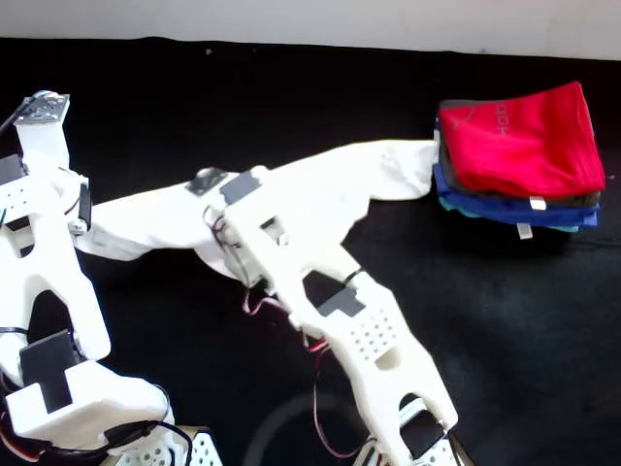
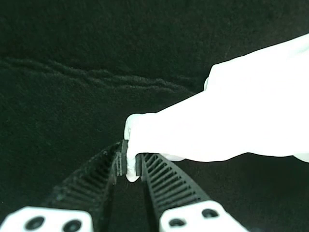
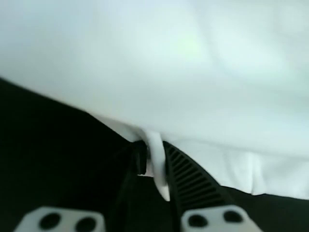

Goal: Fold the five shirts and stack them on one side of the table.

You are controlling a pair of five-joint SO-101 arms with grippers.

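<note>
Your left end effector [image 2: 130,163] and right end effector [image 3: 153,163] each pinch the white shirt [image 1: 330,184], mid-frame, reaching the folded stack [image 1: 519,150] at right.

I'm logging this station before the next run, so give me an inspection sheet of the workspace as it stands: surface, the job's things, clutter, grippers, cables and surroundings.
Surface: table covered in black cloth, lightly wrinkled.
Job's things: white shirt stretched out unfolded across the middle; stack of folded shirts at the right of the high view, red shirt on top.
Clutter: nothing seen.
Grippers: left gripper shut on a corner of the white shirt; right gripper shut on its edge.
Cables: loose wires hang beside the right arm, with more at the left arm's base.
Surroundings: pale wall behind the table.
</note>
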